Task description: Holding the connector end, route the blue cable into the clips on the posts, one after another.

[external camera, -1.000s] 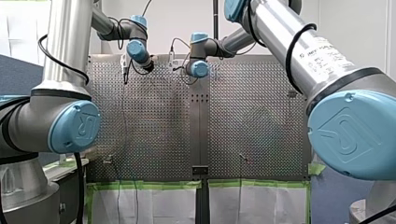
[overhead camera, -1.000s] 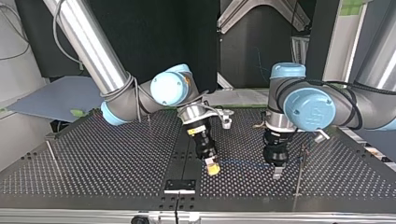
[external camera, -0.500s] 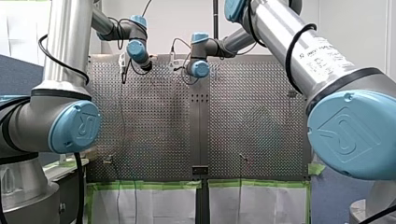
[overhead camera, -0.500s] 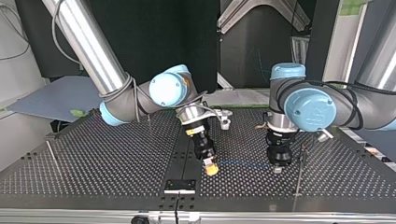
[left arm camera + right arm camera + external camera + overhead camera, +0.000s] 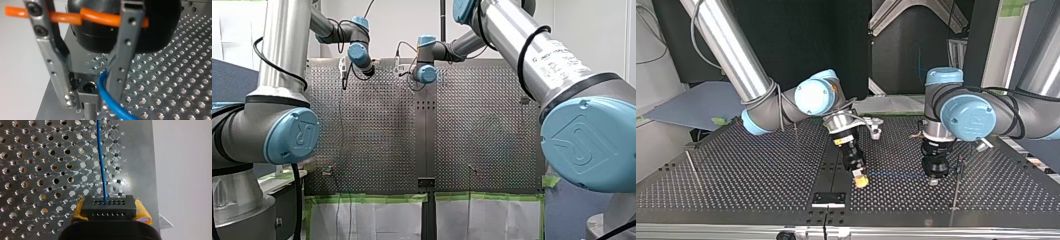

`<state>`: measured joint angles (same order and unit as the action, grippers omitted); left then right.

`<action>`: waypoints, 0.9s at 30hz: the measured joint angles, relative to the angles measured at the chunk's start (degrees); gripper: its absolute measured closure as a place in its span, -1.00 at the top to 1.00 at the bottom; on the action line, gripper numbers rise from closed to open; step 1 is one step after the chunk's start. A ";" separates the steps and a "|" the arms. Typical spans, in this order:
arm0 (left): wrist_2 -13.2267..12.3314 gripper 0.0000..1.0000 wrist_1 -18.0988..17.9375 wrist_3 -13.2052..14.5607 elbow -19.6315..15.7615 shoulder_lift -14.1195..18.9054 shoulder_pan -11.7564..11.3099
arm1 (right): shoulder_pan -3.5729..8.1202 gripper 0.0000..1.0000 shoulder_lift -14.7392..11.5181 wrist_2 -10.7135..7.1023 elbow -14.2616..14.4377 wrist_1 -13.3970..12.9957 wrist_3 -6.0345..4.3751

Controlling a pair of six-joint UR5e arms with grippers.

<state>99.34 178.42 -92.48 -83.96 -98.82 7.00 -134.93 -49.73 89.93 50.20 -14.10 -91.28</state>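
Silver arms (image 5: pixel 517 45) with pale-blue joint caps (image 5: pixel 292 135) and black cables (image 5: pixel 255 50). Left gripper (image 5: pixel 91 96): perforated metal fingers (image 5: pixel 122 55), an orange tube (image 5: pixel 100 18) above them. Right gripper (image 5: pixel 109 211): yellow pads (image 5: pixel 141 212).

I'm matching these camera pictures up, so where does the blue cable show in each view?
Front view: too small to make out.
Top view: the blue cable is a line between my right claw and my left claw.
Left wrist view: cable curving beside one finger, by the post's clip.
Right wrist view: cable running ahead from the connector.
Shared landmark: the perforated table.
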 joint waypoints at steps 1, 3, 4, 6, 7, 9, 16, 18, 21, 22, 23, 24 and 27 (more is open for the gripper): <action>0.03 -1.00 -0.03 -0.06 0.01 0.00 0.05 | 0.06 -1.00 0.00 0.00 0.00 0.14 0.07; 0.07 -1.00 -0.11 -0.17 0.01 0.00 0.16 | 0.18 -1.00 0.00 -0.01 0.01 0.59 0.19; 0.13 -1.00 -0.16 -0.23 0.00 0.00 0.24 | 0.22 -1.00 0.00 0.01 0.02 0.76 0.22; 0.38 -1.00 -0.21 -0.31 0.01 0.00 0.34 | 0.28 -1.00 -0.01 0.02 0.14 0.99 0.29; 0.58 -1.00 -0.23 -0.35 0.01 -0.01 0.39 | 0.29 -1.00 -0.01 0.02 0.20 1.06 0.31; 0.77 -1.00 -0.23 -0.42 -0.01 -0.01 0.44 | 0.32 -1.00 -0.01 0.04 0.37 1.13 0.35; 1.09 -1.00 -0.10 -0.63 -0.04 -0.01 0.82 | 0.37 -1.00 0.01 0.09 1.12 1.17 0.39; 1.42 -1.00 -0.06 -0.70 -0.03 0.00 1.05 | 0.43 -1.00 0.01 0.08 1.47 1.16 0.38; 2.02 -1.00 -0.03 -0.78 -0.03 -0.01 1.45 | 0.45 -1.00 0.01 0.09 1.82 1.17 0.39; 2.15 -1.00 -0.01 -0.80 -0.03 -0.02 1.62 | 0.48 -1.00 0.01 0.09 1.87 1.18 0.39; 2.22 -1.00 0.02 -0.82 -0.03 -0.04 1.75 | 0.54 -1.00 0.01 0.09 1.91 1.18 0.39; 2.31 -1.00 0.04 -0.84 -0.03 -0.04 1.89 | 0.63 -1.00 0.01 0.09 1.94 1.17 0.37; 2.89 -1.00 0.09 -0.90 -0.03 -0.05 2.35 | 0.74 -1.00 0.01 0.10 1.95 1.18 0.37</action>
<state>102.23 178.52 -93.39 -83.98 -98.87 9.35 -134.19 -49.71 90.02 52.16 -12.92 -90.91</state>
